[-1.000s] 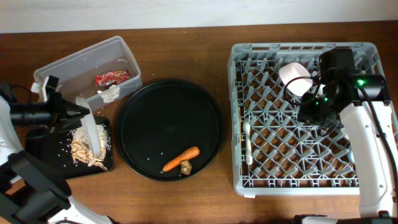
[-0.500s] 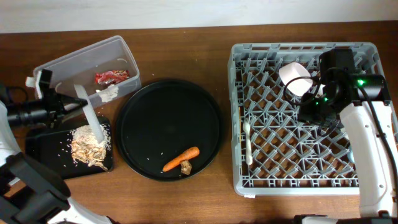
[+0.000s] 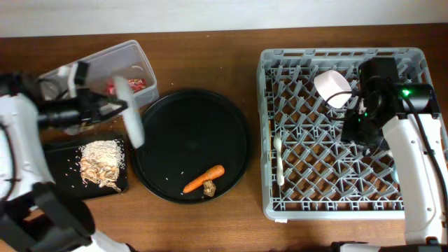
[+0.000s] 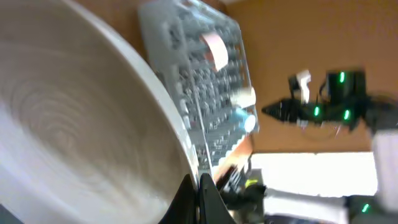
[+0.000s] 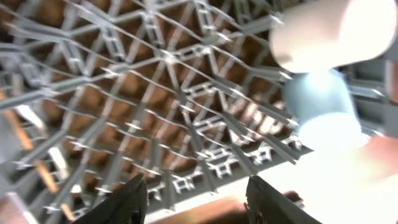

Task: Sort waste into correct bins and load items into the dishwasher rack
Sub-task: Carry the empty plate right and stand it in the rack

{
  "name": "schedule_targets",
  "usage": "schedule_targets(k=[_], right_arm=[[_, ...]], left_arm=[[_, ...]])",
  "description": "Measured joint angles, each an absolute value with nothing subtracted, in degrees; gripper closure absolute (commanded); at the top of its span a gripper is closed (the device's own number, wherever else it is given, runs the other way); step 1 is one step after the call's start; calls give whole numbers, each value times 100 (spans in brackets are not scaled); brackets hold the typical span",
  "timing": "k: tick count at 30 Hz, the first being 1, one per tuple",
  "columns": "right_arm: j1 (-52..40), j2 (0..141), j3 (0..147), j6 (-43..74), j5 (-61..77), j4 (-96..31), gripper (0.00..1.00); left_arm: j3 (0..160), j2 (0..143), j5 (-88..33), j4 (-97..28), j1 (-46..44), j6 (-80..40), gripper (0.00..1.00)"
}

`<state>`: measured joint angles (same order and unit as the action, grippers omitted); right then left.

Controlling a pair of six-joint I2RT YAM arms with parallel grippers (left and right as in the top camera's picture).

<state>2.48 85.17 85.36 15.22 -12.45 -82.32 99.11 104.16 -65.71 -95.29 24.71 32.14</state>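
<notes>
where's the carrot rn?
Overhead view: the carrot lies low in the round black tray, beside a brown bit, left of the rack.

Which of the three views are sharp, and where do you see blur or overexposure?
Overhead: sharp overall, only the left arm, its gripper and the plate in it are smeared. Left wrist: blurred throughout, the plate's rim and the dishwasher rack are soft. Right wrist: also blurred; the white cup is blown out, the light-blue cup hazy, the lower right corner washed out.
</notes>
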Motion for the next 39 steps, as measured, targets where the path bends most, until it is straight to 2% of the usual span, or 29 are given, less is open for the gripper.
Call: schedule_targets(k=[2, 4, 7, 8, 9, 11, 14, 16, 19, 26, 27, 28, 29, 31, 34, 37, 39], right_arm=[[412, 8519, 8536, 1787, -1608, -8464, 46], [711, 8519, 8527, 2088, -1765, -8720, 46], [1007, 8534, 8527, 2276, -1835, -8875, 46], [1066, 8534, 8523, 2287, -1796, -8871, 45], [1096, 8534, 8499, 2296, -1739, -8862, 46], [1096, 8534, 8423, 2311, -1643, -8864, 46], [1096, 8536, 8195, 2283, -1601, -8755, 46], [1096, 8545, 8038, 2265, -1594, -8635, 45], [1096, 8545, 8016, 2250, -1577, -8565, 46], [1096, 8545, 8012, 2246, -1575, -8532, 46], [1096, 8545, 8012, 2250, -1577, -8525, 46], [1096, 8545, 8012, 2248, -1575, -8523, 46], [1096, 8545, 8012, 2246, -1577, -8510, 46], [1096, 8545, 8003, 2248, -1579, -8512, 46], [1096, 8545, 8001, 2246, -1575, -8506, 46], [1096, 8545, 8001, 2248, -1577, -8506, 46], [1096, 8545, 7996, 2241, -1573, -8499, 45]], left_arm=[[9911, 10243, -6598, -9166, 1601, 3258, 100], [9889, 10230, -6761, -7970, 788, 2976, 100], [9839, 10228, -6329, -5588, -659, 1173, 100], [9843, 10228, -6191, -5513, -720, 834, 100], [9826, 10232, -5865, -4298, -1376, 174, 100], [9839, 10235, -5190, -3175, -2244, -1057, 100], [9859, 10578, -4333, -1708, -3081, -1852, 100], [9852, 11054, -4003, -945, -3461, -2491, 100], [9850, 11607, -3975, -346, -3529, -3358, 100], [9850, 12265, -4814, -161, -3461, -3758, 100], [9863, 12265, -4963, -408, -3395, -3756, 94], [9878, 12265, -5074, -851, -3299, -3771, 72], [9909, 12269, -5214, -1345, -3175, -3658, 70], [9948, 12258, -5448, -2329, -2749, -3489, 54], [9918, 12265, -5618, -2904, -2156, -3166, 1], [9922, 12245, -5662, -3317, -1953, -2759, 1], [9889, 11896, -5024, -4499, -1883, -2198, 1]])
